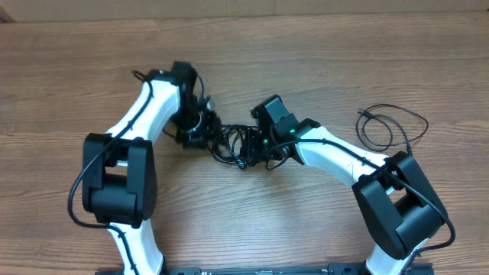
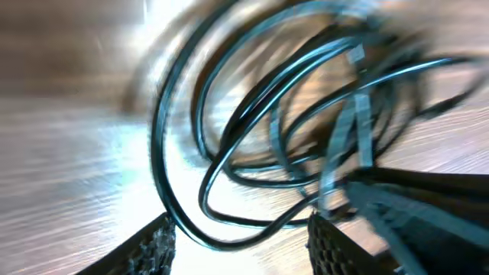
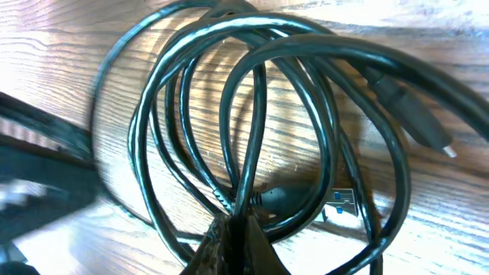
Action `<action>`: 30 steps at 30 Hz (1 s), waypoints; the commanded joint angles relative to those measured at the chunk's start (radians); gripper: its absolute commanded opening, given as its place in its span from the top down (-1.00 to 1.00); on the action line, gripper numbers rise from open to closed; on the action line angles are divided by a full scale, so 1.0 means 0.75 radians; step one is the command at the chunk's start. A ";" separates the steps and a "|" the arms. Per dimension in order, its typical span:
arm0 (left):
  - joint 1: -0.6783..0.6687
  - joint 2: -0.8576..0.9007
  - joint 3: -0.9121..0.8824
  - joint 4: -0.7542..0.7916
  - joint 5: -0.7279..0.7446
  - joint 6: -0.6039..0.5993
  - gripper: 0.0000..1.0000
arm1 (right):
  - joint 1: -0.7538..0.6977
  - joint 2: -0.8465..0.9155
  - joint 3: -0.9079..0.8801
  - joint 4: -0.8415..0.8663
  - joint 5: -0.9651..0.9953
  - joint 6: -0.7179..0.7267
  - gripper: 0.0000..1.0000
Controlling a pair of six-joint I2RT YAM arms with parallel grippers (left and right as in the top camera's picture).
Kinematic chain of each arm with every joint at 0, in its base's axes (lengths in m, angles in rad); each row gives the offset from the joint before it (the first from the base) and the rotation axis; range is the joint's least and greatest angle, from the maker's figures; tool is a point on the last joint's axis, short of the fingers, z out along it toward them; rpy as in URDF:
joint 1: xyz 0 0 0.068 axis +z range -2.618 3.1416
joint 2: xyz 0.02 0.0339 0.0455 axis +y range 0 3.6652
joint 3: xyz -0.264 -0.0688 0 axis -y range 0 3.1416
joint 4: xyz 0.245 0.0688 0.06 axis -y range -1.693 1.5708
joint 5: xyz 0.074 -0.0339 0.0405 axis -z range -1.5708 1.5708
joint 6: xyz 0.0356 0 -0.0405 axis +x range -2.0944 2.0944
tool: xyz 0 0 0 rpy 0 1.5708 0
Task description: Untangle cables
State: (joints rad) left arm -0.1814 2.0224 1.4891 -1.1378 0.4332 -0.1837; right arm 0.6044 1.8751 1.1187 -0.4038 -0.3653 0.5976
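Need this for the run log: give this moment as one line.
cable bundle: mid-table, tangled | left jaws: open over loops | right jaws: shut on one strand | loose cable: lying apart

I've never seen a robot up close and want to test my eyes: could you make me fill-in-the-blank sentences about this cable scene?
1. The right gripper is ____ on a strand of the cable bundle.
2. The jaws of the left gripper stand ____.
3. One loose cable lies apart, on the robot's ____ side.
Missing words: shut; open; right.
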 commanded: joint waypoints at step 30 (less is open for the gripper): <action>-0.126 -0.036 -0.298 0.463 -0.424 -0.125 0.82 | 0.003 -0.014 -0.007 0.008 0.043 -0.071 0.92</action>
State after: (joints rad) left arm -0.2745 1.9961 1.3067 -0.7956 0.2276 -0.2771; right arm 0.6044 1.8751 1.1187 -0.4034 -0.3405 0.5533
